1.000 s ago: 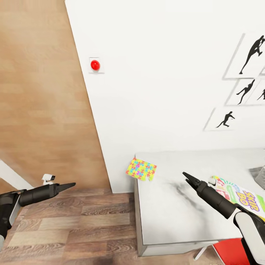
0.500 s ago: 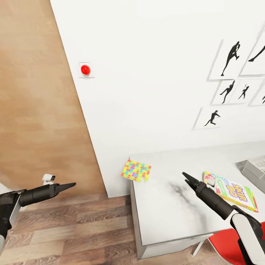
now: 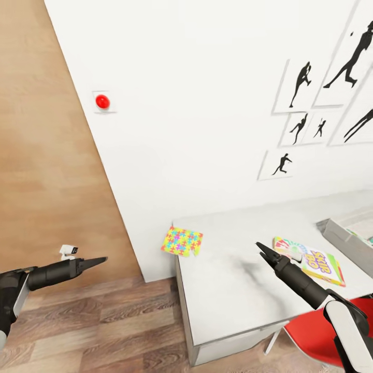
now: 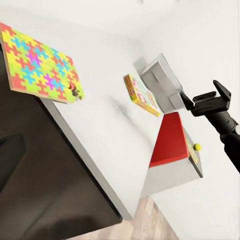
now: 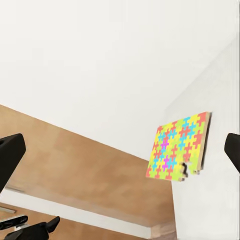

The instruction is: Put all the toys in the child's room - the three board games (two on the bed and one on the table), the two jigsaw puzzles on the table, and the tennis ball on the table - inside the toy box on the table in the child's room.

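A bright multicoloured jigsaw puzzle lies on the white table's far left corner, partly overhanging the edge. Further right on the table lies a "Skip-Bo" board game. Beyond it stands the grey toy box. A small yellow-green tennis ball sits past the red chair. My right gripper hovers open over the table's middle, holding nothing. My left gripper hangs open over the floor, left of the table.
A red chair is tucked under the table's near right side. The white wall behind carries a red button and black silhouette pictures. A wood-panelled wall and wooden floor lie to the left.
The camera has turned, so the whole scene slid left in the picture and the toy box came into view at the right. Both arms keep the same pose.
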Robot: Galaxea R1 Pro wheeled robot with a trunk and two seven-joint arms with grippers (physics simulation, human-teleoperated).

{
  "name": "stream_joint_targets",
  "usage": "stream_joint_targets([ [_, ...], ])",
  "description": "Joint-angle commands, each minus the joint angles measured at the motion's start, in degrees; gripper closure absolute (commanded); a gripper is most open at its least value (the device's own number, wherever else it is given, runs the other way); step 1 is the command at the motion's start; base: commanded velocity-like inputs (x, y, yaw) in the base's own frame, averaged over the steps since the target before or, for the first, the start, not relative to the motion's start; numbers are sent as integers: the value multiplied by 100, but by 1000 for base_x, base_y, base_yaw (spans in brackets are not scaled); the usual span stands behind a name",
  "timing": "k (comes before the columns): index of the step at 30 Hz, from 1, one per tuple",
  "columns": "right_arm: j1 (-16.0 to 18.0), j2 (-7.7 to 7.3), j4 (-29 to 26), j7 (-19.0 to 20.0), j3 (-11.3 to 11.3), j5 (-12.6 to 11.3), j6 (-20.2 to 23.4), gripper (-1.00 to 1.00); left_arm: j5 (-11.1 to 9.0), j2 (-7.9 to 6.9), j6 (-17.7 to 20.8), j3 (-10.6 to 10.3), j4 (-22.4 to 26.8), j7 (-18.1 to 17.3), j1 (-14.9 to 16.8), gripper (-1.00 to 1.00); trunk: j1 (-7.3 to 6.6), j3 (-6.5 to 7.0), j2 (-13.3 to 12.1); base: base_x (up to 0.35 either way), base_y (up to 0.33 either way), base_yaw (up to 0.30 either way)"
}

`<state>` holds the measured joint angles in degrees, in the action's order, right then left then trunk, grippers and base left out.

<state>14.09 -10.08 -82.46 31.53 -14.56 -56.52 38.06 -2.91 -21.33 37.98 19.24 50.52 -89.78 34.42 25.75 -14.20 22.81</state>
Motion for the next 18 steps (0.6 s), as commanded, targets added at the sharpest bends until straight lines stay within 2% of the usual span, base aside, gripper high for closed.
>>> stream_joint_targets([
  [1,6,0,0,3,-7,-26,43,-100,1,-2,61,1,1,-22,2,-100,3,-6,11,0,76,-250],
  [13,6,-3,17,11,-12,-26,43,-100,9,-3,53,1,1,-22,2,-100,3,55,11,0,185,-253],
  [18,6,-3,19,11,-11,-26,43,-100,9,-3,52,-2,1,-22,0,-100,3,84,11,0,86,-250],
])
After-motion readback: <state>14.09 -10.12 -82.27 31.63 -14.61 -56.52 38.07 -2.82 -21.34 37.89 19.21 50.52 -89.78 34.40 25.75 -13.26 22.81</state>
